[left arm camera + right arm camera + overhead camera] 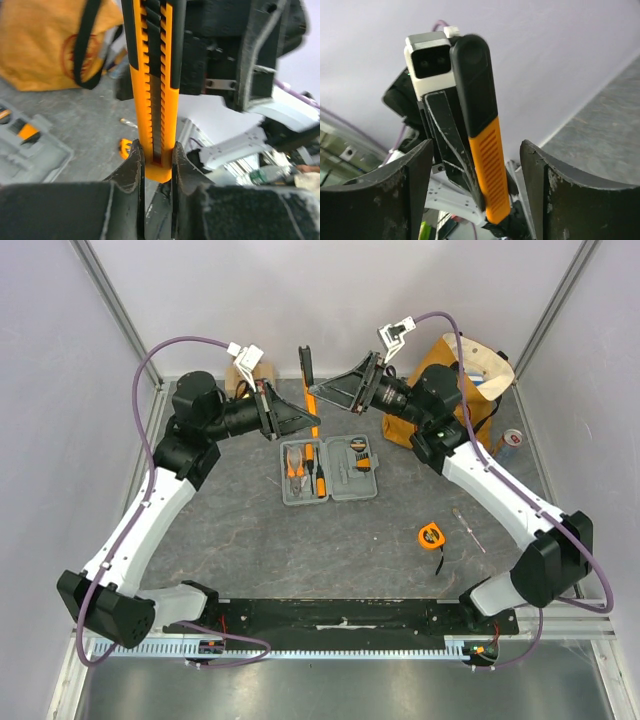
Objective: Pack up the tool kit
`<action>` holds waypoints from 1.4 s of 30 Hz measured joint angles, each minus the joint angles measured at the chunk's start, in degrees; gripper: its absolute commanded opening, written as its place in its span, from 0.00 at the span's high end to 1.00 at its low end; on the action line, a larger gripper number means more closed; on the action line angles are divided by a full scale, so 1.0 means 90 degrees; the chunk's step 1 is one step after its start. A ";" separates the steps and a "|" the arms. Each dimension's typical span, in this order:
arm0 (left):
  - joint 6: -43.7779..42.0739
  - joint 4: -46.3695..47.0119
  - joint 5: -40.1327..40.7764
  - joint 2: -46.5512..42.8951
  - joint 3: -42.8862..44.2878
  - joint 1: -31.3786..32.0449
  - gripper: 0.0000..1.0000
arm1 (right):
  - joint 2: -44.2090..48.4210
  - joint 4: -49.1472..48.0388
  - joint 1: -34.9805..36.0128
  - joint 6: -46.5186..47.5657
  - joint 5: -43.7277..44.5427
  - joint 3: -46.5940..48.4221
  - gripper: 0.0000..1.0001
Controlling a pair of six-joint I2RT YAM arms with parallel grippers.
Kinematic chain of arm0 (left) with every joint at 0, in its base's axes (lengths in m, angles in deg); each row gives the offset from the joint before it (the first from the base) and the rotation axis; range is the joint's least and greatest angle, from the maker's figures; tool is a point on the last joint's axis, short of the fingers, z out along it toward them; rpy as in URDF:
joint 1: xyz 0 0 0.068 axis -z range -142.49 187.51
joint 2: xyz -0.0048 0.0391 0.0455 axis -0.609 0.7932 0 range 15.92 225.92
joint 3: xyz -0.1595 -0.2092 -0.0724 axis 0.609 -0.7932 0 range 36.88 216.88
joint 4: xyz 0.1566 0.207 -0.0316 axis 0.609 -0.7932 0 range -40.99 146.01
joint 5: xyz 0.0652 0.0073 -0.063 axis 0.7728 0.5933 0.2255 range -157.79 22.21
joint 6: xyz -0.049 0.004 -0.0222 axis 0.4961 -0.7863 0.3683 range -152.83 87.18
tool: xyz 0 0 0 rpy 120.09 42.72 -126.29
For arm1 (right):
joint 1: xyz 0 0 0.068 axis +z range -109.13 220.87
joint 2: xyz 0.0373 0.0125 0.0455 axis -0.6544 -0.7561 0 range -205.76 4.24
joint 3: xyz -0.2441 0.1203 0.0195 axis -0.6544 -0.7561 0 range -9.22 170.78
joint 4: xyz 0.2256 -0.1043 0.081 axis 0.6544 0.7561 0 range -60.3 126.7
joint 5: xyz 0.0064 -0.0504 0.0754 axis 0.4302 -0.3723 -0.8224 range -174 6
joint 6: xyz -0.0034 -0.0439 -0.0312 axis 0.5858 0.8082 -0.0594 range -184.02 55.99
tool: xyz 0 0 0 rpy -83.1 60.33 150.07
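Observation:
The grey tool case (328, 472) lies open on the table with orange-and-black tools in its slots. My left gripper (308, 420) is shut on the bottom end of an orange-and-black utility knife (307, 375) and holds it upright in the air behind the case. In the left wrist view the knife (155, 90) rises from between my left gripper's (156, 160) jaws. My right gripper (325, 390) is open and faces the knife from the right. In the right wrist view the knife (487, 160) shows between my right gripper's (476, 147) spread fingers, which do not touch it.
An orange tape measure (431, 536) and a thin screwdriver (468, 530) lie on the table to the right of the case. An orange-brown tote bag (470, 380) stands at the back right with a can (510, 443) beside it. A cardboard box (250, 370) is at the back left.

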 measured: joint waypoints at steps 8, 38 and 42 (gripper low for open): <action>-0.0602 -0.1574 0.2023 0.0180 0.0311 0.0078 0.98 | 0.0668 0.2970 0.0029 0.1576 0.2310 0.0126 0.21; 0.0240 -0.3837 0.4464 0.4940 0.1960 0.1433 0.98 | 0.1333 0.5826 -0.0415 0.2560 0.5180 -0.0862 0.21; 0.0362 -0.3874 0.4464 0.5202 0.2091 0.1443 0.98 | 0.1372 0.5855 -0.0559 0.2589 0.5153 -0.0930 0.21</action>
